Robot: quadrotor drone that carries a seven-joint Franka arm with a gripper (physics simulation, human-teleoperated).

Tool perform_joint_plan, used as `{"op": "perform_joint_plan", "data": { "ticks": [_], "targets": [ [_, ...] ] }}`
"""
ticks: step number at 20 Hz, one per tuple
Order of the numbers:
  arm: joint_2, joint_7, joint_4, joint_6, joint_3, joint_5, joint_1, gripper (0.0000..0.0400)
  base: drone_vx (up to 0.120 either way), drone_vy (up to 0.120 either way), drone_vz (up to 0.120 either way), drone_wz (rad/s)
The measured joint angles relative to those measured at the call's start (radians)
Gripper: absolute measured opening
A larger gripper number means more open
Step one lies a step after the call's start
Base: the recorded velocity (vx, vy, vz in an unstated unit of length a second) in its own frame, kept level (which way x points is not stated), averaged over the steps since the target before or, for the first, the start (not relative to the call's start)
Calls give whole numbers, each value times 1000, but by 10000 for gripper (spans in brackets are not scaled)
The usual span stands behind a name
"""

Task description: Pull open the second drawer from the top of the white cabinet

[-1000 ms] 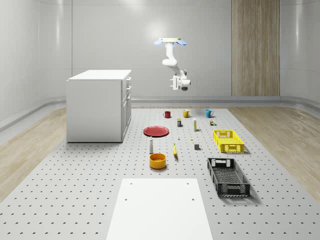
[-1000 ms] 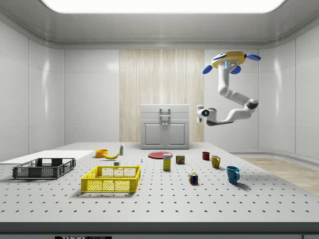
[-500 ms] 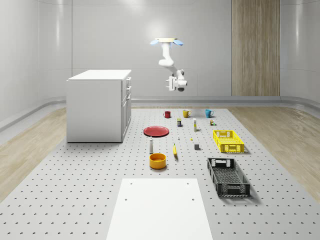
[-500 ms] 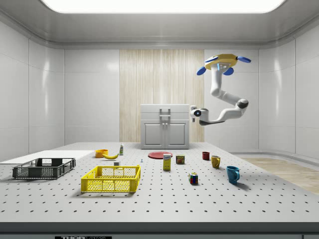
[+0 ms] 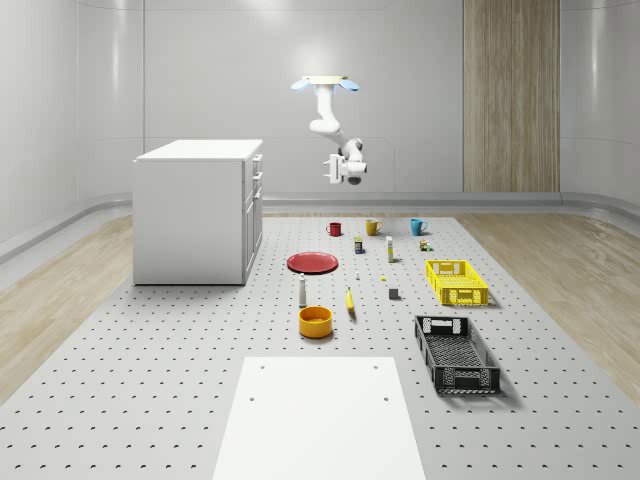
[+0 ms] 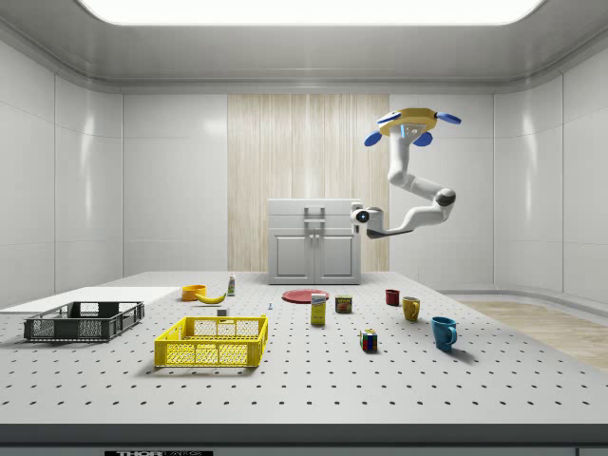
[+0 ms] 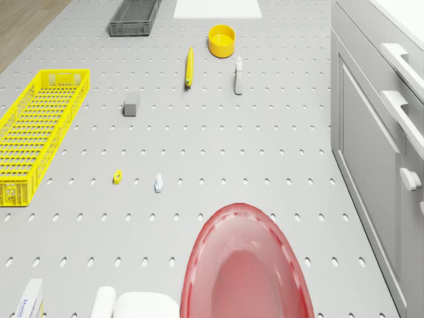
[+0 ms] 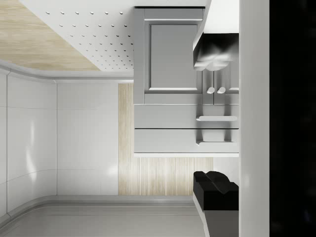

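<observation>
You can read almost no words here. A small white box (image 7: 28, 299) at the edge of the drone view has blue letters on it, but they are cut off and too small to make out. There are also white letters on a dark strip at the bottom of the side view, and a printed label on a small can.

Pale grey panelled walls (image 5: 200, 60), wood-slat wall panel (image 5: 510, 95), perforated grey floor (image 5: 150, 380) w/ wood edges, ceiling light (image 6: 304, 9).
</observation>
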Motion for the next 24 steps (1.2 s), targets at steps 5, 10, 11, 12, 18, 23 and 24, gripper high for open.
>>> {"op": "perform_joint_plan", "data": {
  "ticks": [5, 10, 11, 12, 18, 23, 24],
  "targets": [
    [-12, 8, -2, 10, -3, -10, 11, 300, 120, -112, 0, 0],
    [-23, 15, -3, 19, -6, -18, 20, 300, 120, 0, 0, 0],
    [-25, 17, -3, 21, -7, -20, 22, 300, 120, -40, 0, 0],
    [-27, 18, -3, 23, -7, -22, 24, 300, 120, -120, 0, 0],
    [-38, 26, -5, 33, -10, -31, 34, 300, 120, -73, 0, 0],
    [-47, 32, -6, 40, -12, -39, 42, 300, 120, 0, 0, 0],
    [-49, 34, -6, 41, -13, -40, 43, 300, 120, 0, 0, 0]
  ]
}}
